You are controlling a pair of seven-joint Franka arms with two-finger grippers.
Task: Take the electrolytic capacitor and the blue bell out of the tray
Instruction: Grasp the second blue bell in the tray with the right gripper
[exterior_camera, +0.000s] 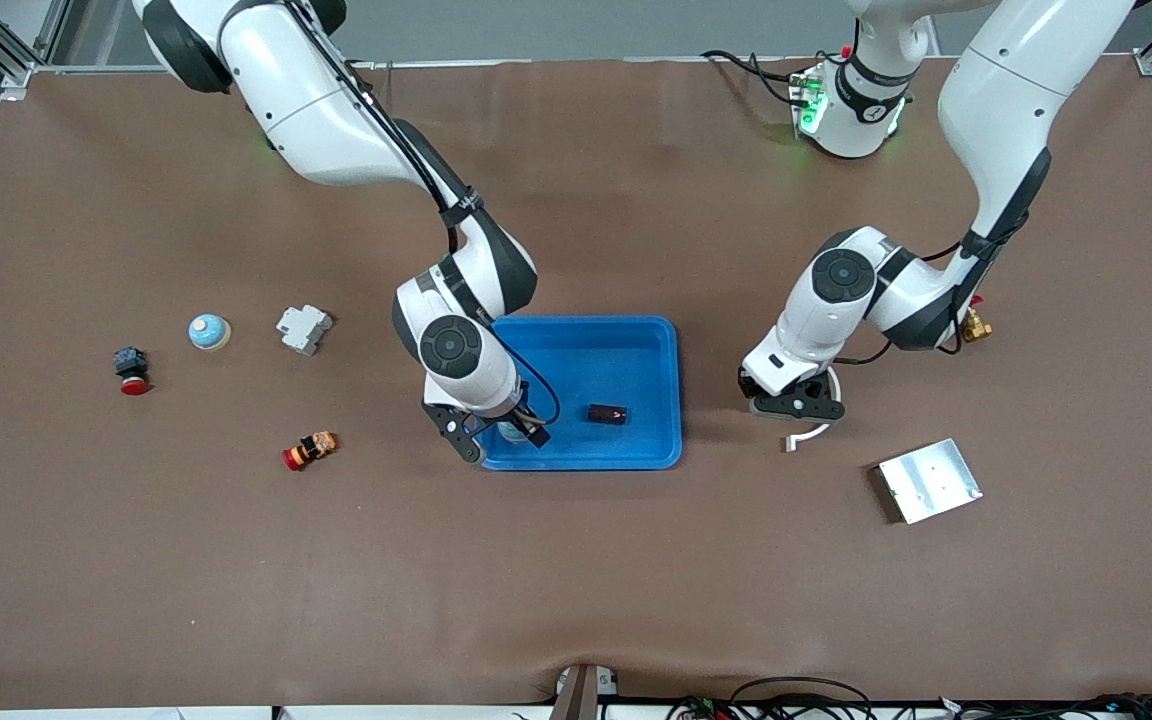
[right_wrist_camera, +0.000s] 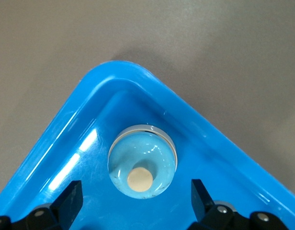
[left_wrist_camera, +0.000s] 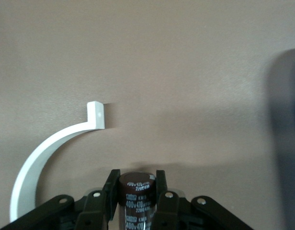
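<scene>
Brown table (exterior_camera: 576,560): blue tray (exterior_camera: 671,400), metal plate (exterior_camera: 929,480), white curved pc (exterior_camera: 808,434), grey block (exterior_camera: 303,328), bell (exterior_camera: 208,331).

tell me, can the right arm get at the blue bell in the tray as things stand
Probably yes: the right gripper hangs open over the blue bell, which sits alone in a corner of the tray. Only the rim close by might crowd one finger.

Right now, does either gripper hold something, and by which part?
The left gripper holds a capacitor by its sides. The right gripper, open over the bell, holds nothing.
</scene>
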